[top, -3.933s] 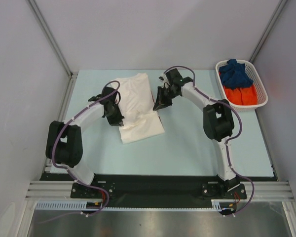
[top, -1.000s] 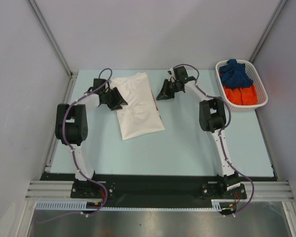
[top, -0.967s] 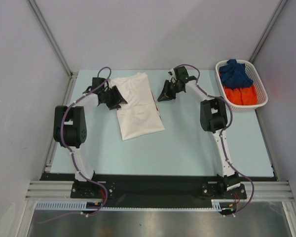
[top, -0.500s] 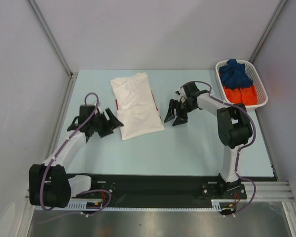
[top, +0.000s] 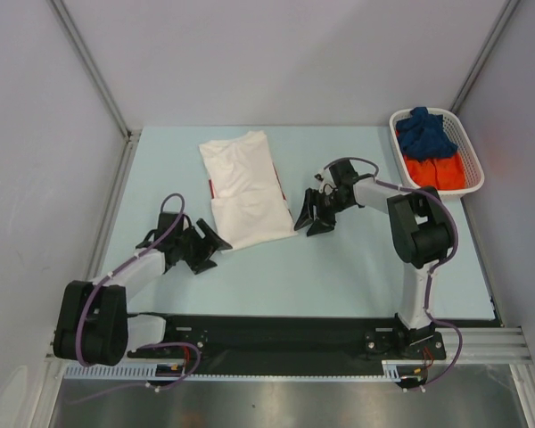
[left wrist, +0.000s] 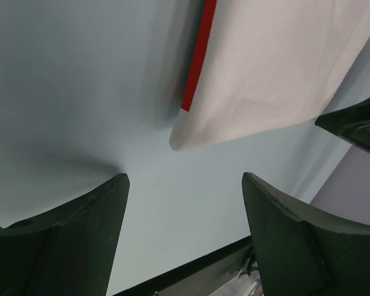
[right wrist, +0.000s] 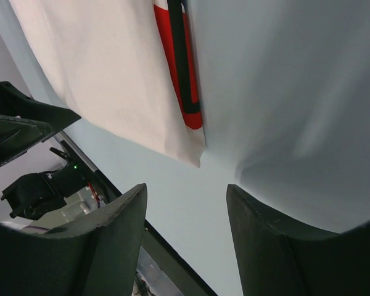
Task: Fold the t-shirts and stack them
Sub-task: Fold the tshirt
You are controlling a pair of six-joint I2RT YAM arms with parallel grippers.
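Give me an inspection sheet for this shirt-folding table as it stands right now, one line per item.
Surface: light blue table, flat.
Job's things: white t-shirt folded flat, left of centre; blue shirt and orange shirt crumpled in the basket, far right.
Clutter: nothing seen.
End effectors: left end effector open, near the white t-shirt's near left corner; right end effector open, near its near right corner; both hold nothing.
Cables: purple cable along each arm, clear of the shirts.
Surroundings: grey walls, metal rail at the near edge.

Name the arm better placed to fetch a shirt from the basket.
Right. The basket stands at the far right, on that arm's side; the right gripper is open, empty. The left gripper lies by the white t-shirt's near left corner.
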